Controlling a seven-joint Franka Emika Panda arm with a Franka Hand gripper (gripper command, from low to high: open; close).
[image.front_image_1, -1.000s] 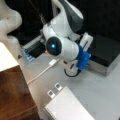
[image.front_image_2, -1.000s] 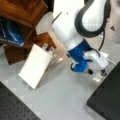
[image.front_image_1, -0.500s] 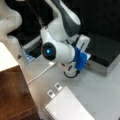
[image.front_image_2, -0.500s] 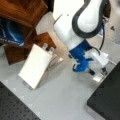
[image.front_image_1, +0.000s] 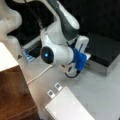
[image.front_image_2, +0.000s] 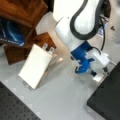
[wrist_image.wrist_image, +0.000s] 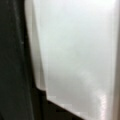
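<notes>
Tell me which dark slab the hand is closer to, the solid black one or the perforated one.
The solid black slab: the hand sits right at its edge. The perforated slab lies across the table at a front view's bottom left.

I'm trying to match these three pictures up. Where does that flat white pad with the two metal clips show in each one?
Front view: the white pad lies at the bottom centre, clips towards the top.
Front view: it lies at left centre, clips towards the top, beside the brown wooden block.
Wrist view: not in it.
Shared landmark: the blue part on the arm's wrist, in both front views.
</notes>
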